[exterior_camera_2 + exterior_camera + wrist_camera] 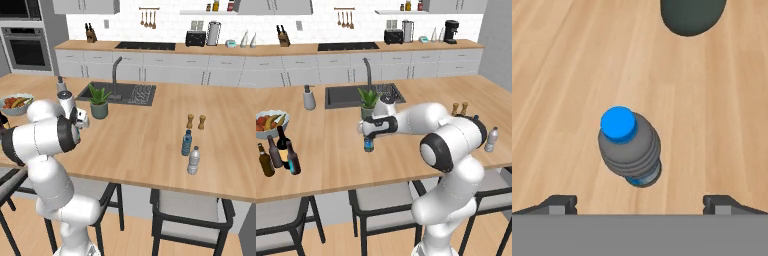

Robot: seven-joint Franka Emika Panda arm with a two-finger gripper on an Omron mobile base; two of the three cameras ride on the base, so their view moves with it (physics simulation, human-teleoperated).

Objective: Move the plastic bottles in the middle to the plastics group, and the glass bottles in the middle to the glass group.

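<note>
From the hand view, the water bottle (630, 149) stands upright on the wooden counter (572, 60), seen from above with its blue cap towards the camera, and the gripper (640, 204) hangs over it with its two finger tips spread wide to either side, touching nothing and holding nothing. The dark pot of the plant (693, 16) sits just beyond the bottle at the top of that view. The left base view gives the wider setting: the gripper (370, 134) is directly above the water bottle (369, 144), which stands in front of the plant (369, 102) near the sink (336, 95). At the counter's left end that view shows four dark glass bottles (278, 152) clustered together beside a fruit bowl (270, 122). The right base view shows the other end of the counter, where a blue bottle (186, 142) and a clear pale-capped bottle (193, 160) stand close together near two small wooden shakers (196, 121).
</note>
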